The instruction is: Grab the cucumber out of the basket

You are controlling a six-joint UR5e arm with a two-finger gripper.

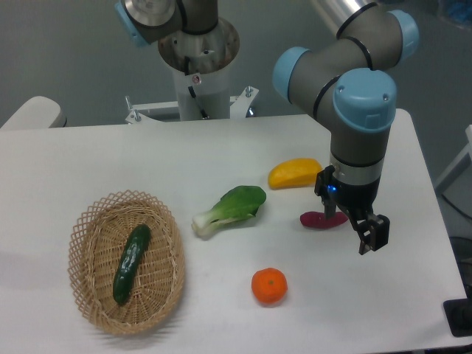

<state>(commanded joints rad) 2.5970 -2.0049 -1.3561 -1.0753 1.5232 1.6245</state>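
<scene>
The dark green cucumber (131,262) lies lengthwise in the oval wicker basket (82,221) at the front left of the table, tilted slightly to the right. My gripper (374,236) hangs far off at the right side of the table, pointing down, just right of a purple vegetable. Its black fingers (366,242) are wide open, with nothing between them. A good part of the width of the table lies between the gripper and the basket.
A bok choy (232,209) lies mid-table. A yellow mango-like fruit (295,174) sits behind it to the right. The purple vegetable (321,220) rests beside my wrist. An orange (269,286) stands near the front edge. The robot base (199,66) rises at the back.
</scene>
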